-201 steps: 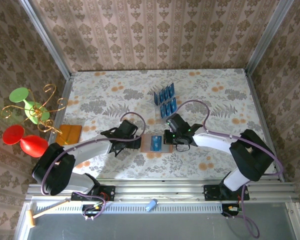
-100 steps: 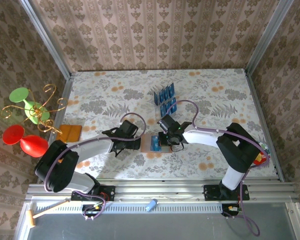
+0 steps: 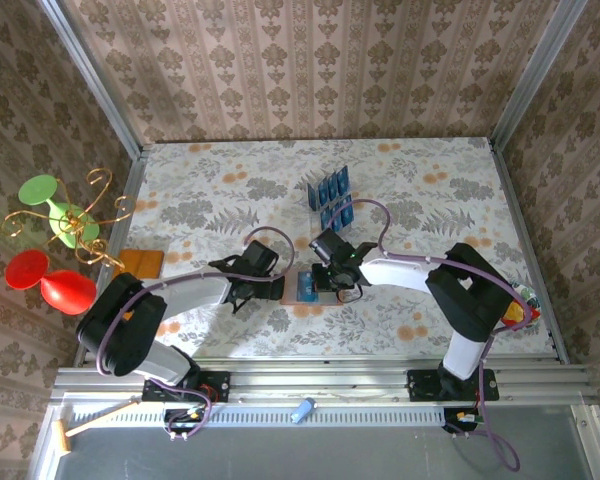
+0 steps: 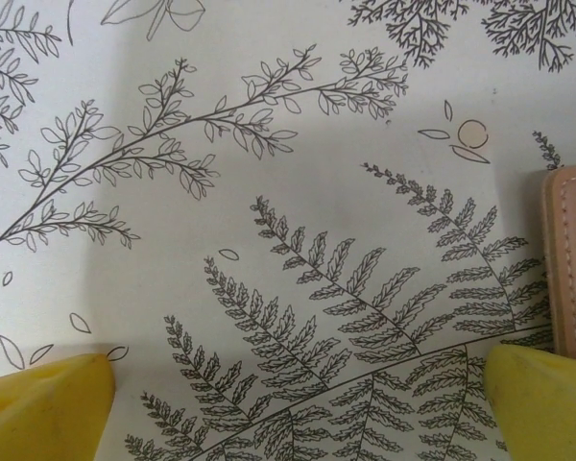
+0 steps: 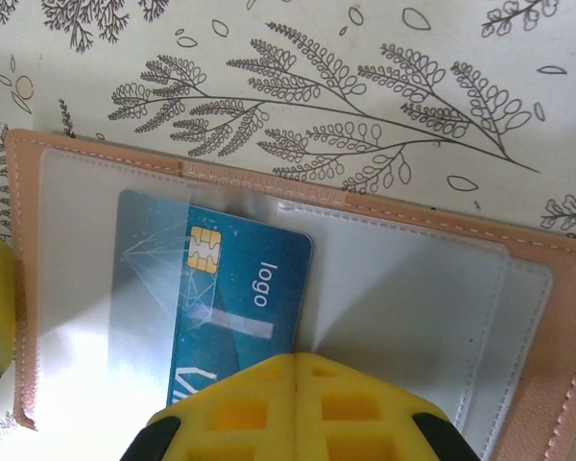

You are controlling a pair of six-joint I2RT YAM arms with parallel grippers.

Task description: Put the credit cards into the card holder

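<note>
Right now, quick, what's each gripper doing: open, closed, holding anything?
Left gripper: open, holding nothing.
Right gripper: closed, fingertips over the blue card partly in the card holder; no grip visible.

Tan card holder (image 4: 571, 259) with grey inside, blue pale-marked credit card (image 5: 235, 288), white fern-printed tablecloth (image 4: 269, 173)

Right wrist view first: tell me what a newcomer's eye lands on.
A blue credit card lies partly under the clear pocket of the open tan card holder, the shut right gripper at the card's edge. In the top view, more blue cards stand upright farther back.
</note>
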